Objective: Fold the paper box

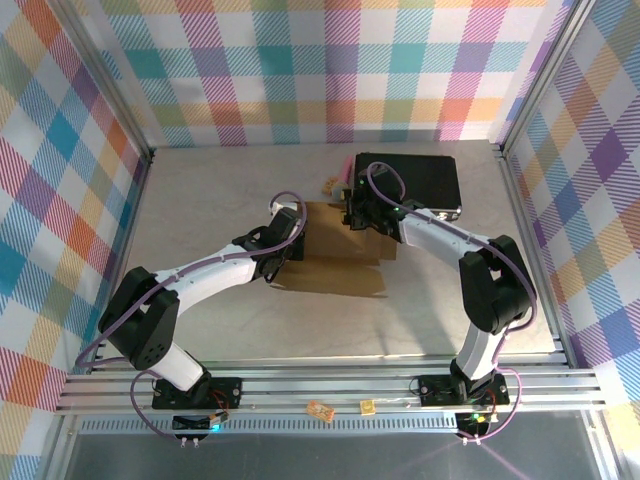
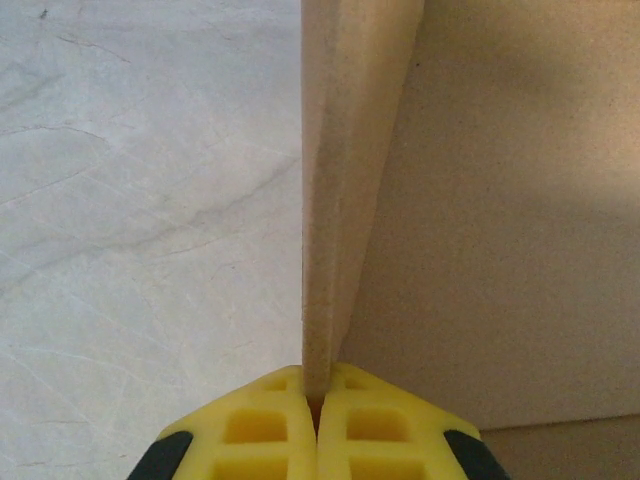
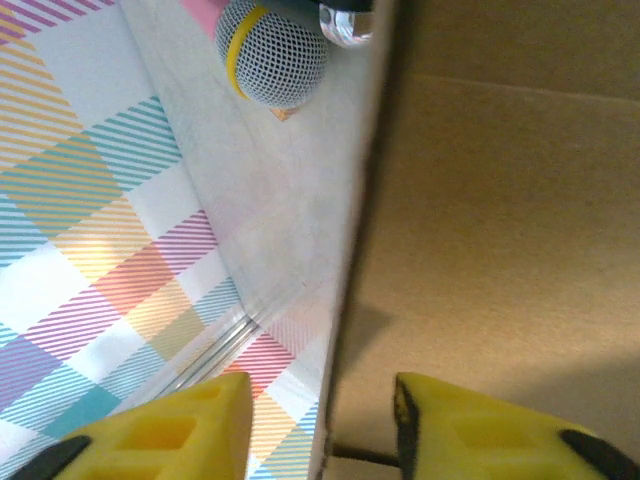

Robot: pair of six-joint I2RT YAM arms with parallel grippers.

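The paper box (image 1: 345, 262) is a brown cardboard sheet lying partly folded in the middle of the table. My left gripper (image 1: 297, 240) is at its left edge. In the left wrist view this gripper (image 2: 318, 388) is shut on the edge of an upright cardboard flap (image 2: 345, 200). My right gripper (image 1: 357, 215) is at the box's far edge, next to the black case. In the right wrist view this gripper (image 3: 322, 392) is open. A cardboard wall (image 3: 500, 230) stands edge-on between the yellow fingers (image 3: 170, 430) with a gap on each side.
A black rectangular case (image 1: 412, 180) lies just behind the box at the back right. A grey mesh ball with a yellow band (image 3: 272, 50) and a small tan item (image 1: 328, 183) sit near it. Plaid walls enclose the table on three sides.
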